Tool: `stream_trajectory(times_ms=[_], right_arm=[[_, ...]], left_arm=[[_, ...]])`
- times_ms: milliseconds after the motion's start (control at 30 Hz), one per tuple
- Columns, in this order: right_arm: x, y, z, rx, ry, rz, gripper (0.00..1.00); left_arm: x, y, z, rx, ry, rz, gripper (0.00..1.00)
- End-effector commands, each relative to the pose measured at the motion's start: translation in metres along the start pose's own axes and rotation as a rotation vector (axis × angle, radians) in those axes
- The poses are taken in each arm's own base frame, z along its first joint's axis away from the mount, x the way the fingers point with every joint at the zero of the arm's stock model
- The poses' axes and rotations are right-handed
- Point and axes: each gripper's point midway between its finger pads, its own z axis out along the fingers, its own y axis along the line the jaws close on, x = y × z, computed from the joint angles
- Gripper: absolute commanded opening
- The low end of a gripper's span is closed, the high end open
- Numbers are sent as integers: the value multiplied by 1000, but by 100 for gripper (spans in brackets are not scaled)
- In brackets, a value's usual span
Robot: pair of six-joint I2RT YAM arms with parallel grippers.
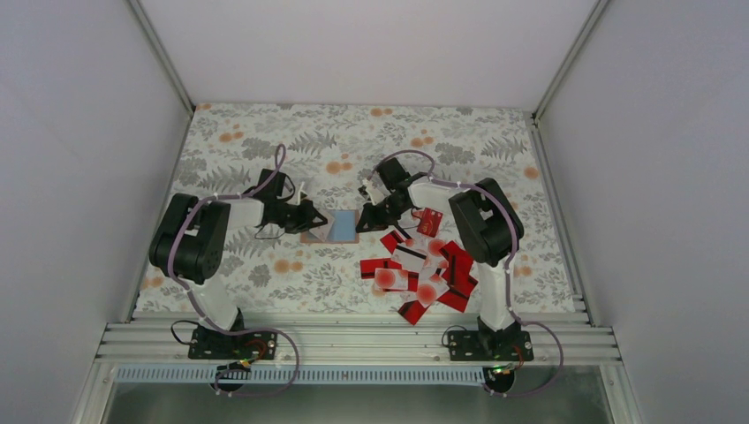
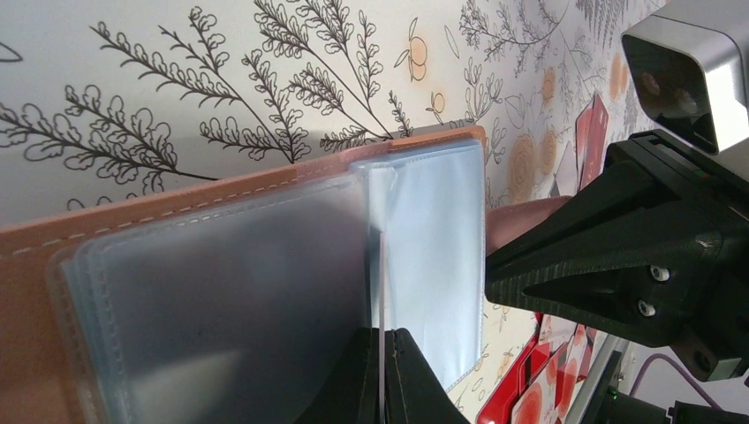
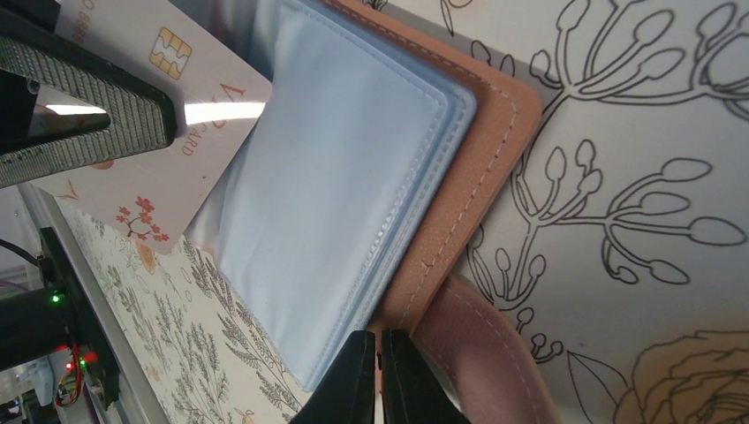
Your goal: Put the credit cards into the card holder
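The card holder [image 1: 329, 228] lies open on the flowered cloth between my two grippers, tan cover [image 2: 177, 208] down and clear sleeves [image 3: 336, 177] up. My left gripper [image 2: 382, 336] is shut on a white credit card [image 3: 190, 132] with a gold chip. That card is held at a slant and reaches in among the sleeves. My right gripper [image 3: 378, 340] is shut on the holder's tan edge [image 3: 468, 203], beside its strap [image 3: 481, 349]. In the top view the left gripper [image 1: 311, 215] and the right gripper [image 1: 362, 215] flank the holder. Several red and white credit cards [image 1: 422, 269] lie piled at the right.
One red card [image 1: 430, 221] lies apart, just right of my right gripper. The card pile reaches the cloth's near edge by the aluminium rail [image 1: 353, 340]. White walls close in the table on the left, right and far sides.
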Motion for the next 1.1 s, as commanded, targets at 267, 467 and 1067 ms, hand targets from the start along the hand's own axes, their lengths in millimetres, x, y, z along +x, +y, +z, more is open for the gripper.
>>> stream_trajectory(times_ms=[267,467,1067], right_arm=[[21,-17,15,36,70,24,4],[23,-18,16,37,76,23,4],[33,-26,17,59,105,9,4]], left_arm=[[-8,-5,10,33,-16,33,3],[-9,-8,12,54,-42,54,3],[-13,-15,16,81,2,197,3]])
